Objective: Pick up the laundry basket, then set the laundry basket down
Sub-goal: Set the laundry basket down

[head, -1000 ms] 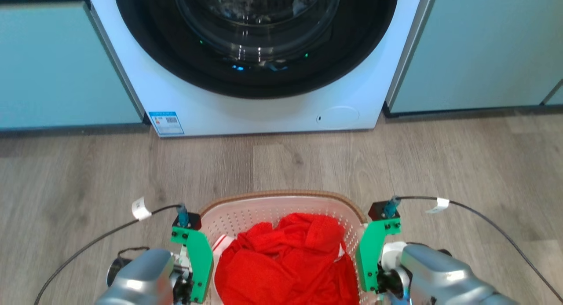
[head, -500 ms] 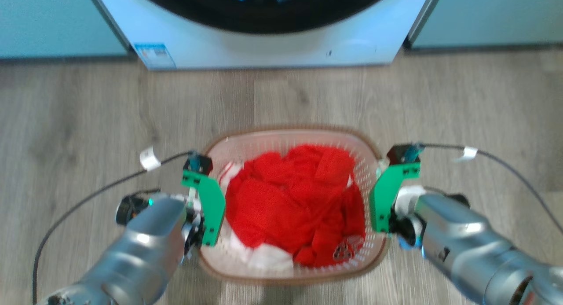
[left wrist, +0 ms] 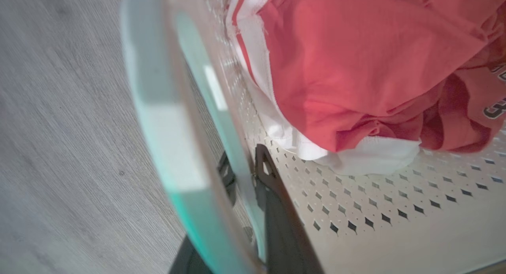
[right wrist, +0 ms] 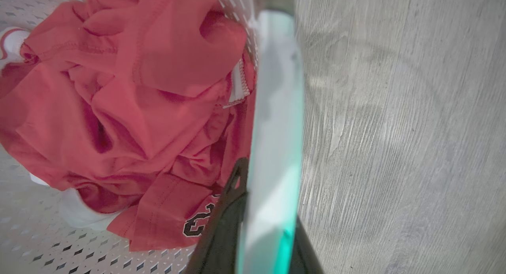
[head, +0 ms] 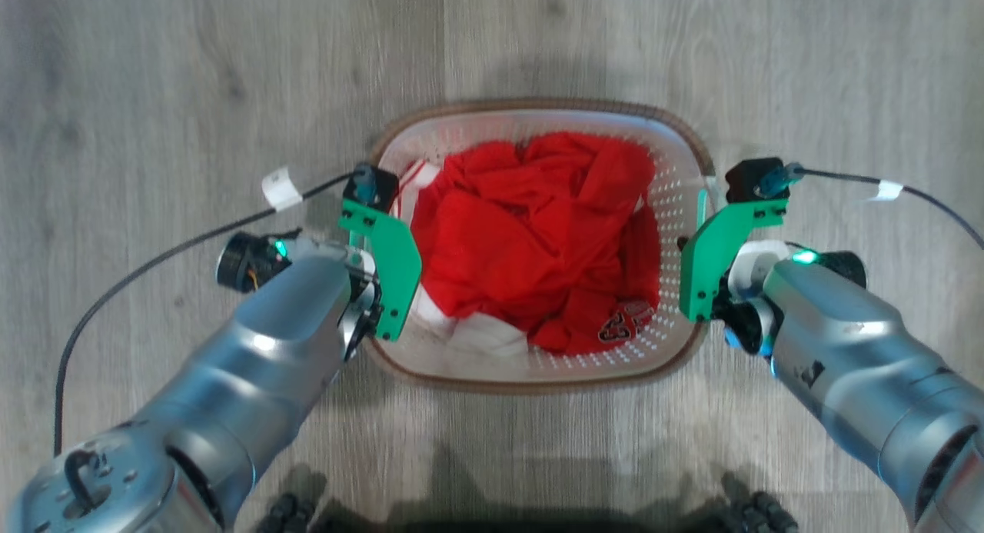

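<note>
The laundry basket (head: 538, 107), white with perforated walls and a brown woven-look rim, sits in the middle of the head view over the wood floor. Crumpled red clothing (head: 538, 225) and a bit of white cloth (head: 484, 334) fill it. My left gripper (head: 378, 291) is at its left side, under a green bracket. In the left wrist view that gripper (left wrist: 245, 173) is shut on the pale side handle (left wrist: 166, 119). My right gripper (head: 703, 283) mirrors it, shut (right wrist: 269, 195) on the right handle (right wrist: 276, 108). Whether the basket touches the floor I cannot tell.
Grey-brown plank floor (head: 154, 94) lies all around the basket. Black cables (head: 154, 260) with white tags run out from both wrists. Dark parts of my base (head: 288, 510) show at the bottom edge.
The head camera has tipped downward, so the washing machine and cabinets have left the picture and the basket shows whole. Both grippers keep their hold on the basket's sides.
</note>
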Controlling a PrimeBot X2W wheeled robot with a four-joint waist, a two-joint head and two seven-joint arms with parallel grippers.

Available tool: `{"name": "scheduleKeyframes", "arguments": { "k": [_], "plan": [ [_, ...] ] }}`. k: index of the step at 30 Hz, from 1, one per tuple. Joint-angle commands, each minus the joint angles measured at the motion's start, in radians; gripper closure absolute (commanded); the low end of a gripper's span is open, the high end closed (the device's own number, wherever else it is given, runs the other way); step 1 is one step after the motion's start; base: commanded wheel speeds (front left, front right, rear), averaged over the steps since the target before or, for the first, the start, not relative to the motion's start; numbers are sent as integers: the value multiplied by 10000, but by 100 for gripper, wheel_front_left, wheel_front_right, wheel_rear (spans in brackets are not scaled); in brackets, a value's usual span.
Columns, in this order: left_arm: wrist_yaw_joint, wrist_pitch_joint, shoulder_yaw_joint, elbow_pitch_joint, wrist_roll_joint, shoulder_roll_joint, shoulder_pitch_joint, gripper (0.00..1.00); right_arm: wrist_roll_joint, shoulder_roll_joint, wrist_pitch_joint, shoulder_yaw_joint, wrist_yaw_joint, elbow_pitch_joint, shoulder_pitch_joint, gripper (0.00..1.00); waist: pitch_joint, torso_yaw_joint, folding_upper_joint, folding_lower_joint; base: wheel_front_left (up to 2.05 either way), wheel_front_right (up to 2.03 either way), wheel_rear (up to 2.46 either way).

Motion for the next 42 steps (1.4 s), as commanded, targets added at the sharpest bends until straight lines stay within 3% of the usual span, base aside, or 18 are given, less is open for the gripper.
{"name": "scheduleKeyframes", "arguments": {
  "k": [1, 15, 31, 32, 33, 34, 35, 42],
  "plan": [
    [-77, 79, -203, -307, 348, -46, -78, 100, -141, 141, -341, -25, 148, -290, -256, 100, 823, 22, 1, -3, 0, 0, 0],
    [439, -410, -224, -660, 686, -46, -624, 100, -32, 126, -930, -111, 148, -193, -736, 100, 2130, 44, 1, -3, 0, 0, 0],
    [945, -909, -231, -1116, 677, -47, -645, 100, 53, -52, -1632, -151, 148, -95, -874, 100, 2683, 191, 1, -3, 0, 0, 0],
    [1028, -953, -231, -1103, 680, -47, -656, 90, 51, -53, -1662, -146, 148, -55, -872, 100, 2685, 198, 1, -3, 0, 0, 0],
    [1114, -1003, -231, -1080, 689, -47, -672, 60, 72, -44, -1705, -164, 148, 8, -867, 94, 2684, 207, 1, -3, 0, 0, 0],
    [1201, -1048, -231, -1038, 740, -47, -695, 16, 114, -22, -1696, -192, 148, 113, -853, 56, 2681, 217, 1, -3, 0, 0, 0],
    [1314, -1095, -231, -990, 794, -47, -716, 0, 103, 9, -1647, -172, 148, 213, -839, 0, 2679, 231, 1, -3, 0, 0, 0],
    [1821, -1196, -232, -757, 956, -47, -768, 0, 160, 172, -1618, -166, 148, 601, -802, 0, 2630, 267, 1, -3, 0, 0, 0]
  ]
}}
